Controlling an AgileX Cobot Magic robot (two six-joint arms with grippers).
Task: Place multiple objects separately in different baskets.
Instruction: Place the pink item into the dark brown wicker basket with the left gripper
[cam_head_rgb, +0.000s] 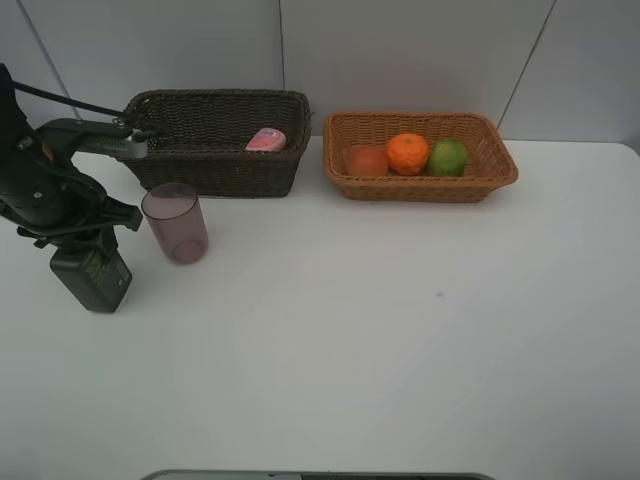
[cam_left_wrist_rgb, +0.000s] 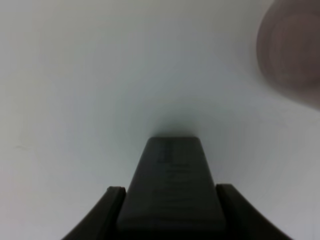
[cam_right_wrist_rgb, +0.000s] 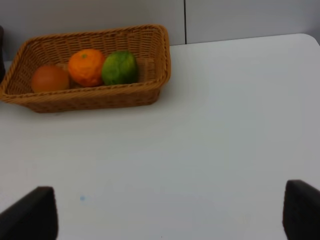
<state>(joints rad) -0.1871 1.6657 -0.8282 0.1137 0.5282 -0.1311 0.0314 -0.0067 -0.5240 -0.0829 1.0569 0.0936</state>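
As the left gripper (cam_left_wrist_rgb: 170, 190) clamps a dark box at the left edge of the white table (cam_head_rgb: 380, 340), its two fingers (cam_left_wrist_rgb: 107, 212) press against the box's sides. From the high camera the box looks to be at or just above the tabletop, though the angle does not settle which. The black arm reaches in from the left and hangs over the box.

Just right of the box, apart from it, a mauve cup (cam_head_rgb: 175, 222) stands upright on the table, close in front of the dark basket (cam_head_rgb: 220, 165). That deep basket sits at the far left of the table. A pink block (cam_head_rgb: 266, 140) lies inside it, toward its right end.

To the right, with a gap between the two, the shallower tan basket (cam_head_rgb: 420, 188) sits on the far side of the table. It holds three fruits in a row: a red fruit (cam_head_rgb: 368, 160) on the left, an orange (cam_head_rgb: 408, 153) in the middle and a lime (cam_head_rgb: 448, 157) on the right. The orange touches both neighbours.

The right gripper (cam_right_wrist_rgb: 165, 220) is out of the high view. Its own camera shows dark fingertips (cam_right_wrist_rgb: 30, 217) spread wide apart over bare table, nothing between them, with the tan basket well beyond.
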